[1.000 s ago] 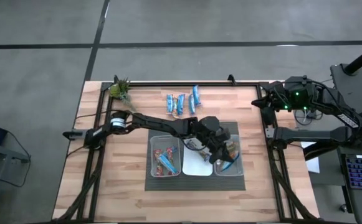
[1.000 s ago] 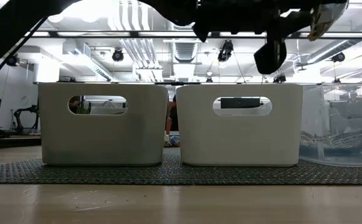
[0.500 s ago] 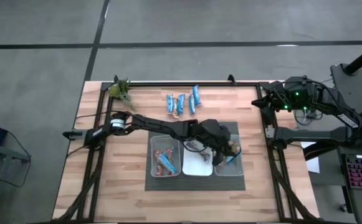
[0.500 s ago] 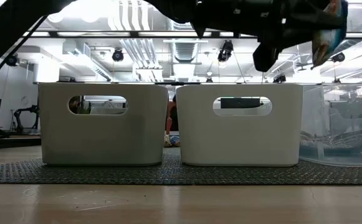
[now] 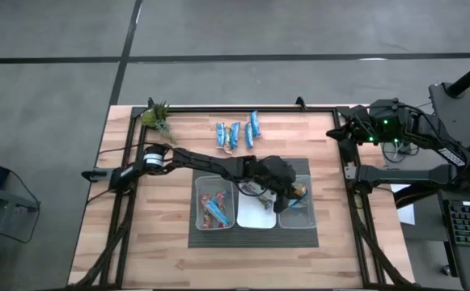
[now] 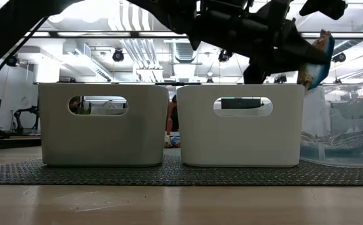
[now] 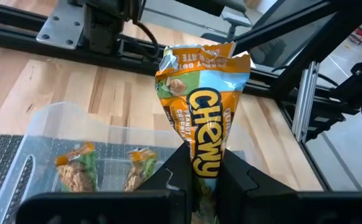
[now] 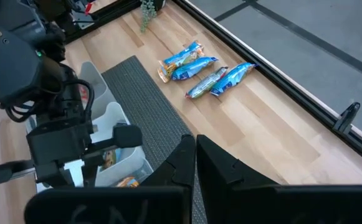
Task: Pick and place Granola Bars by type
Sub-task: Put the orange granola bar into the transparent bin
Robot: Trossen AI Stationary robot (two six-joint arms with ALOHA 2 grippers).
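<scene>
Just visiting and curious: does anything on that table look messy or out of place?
Nothing stands out. The left end effector holds an orange bar above the right bin; four blue bars lie loosely on the wood, unsorted.

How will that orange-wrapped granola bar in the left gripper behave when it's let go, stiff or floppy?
The orange-wrapped granola bar, pinched in the left gripper, stands upright unsupported, so it is probably fairly stiff. Its crinkled film wrapper looks slick and light; it should drop flat, not roll.

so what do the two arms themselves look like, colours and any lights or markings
Both arms are black, slim jointed tubes. The left arm has a pale ring near its shoulder joint and a bulky black wrist. The right arm shows a small green light on its wrist housing. Each gripper has flat dark jaws, seen edge-on in the wrist views.
</scene>
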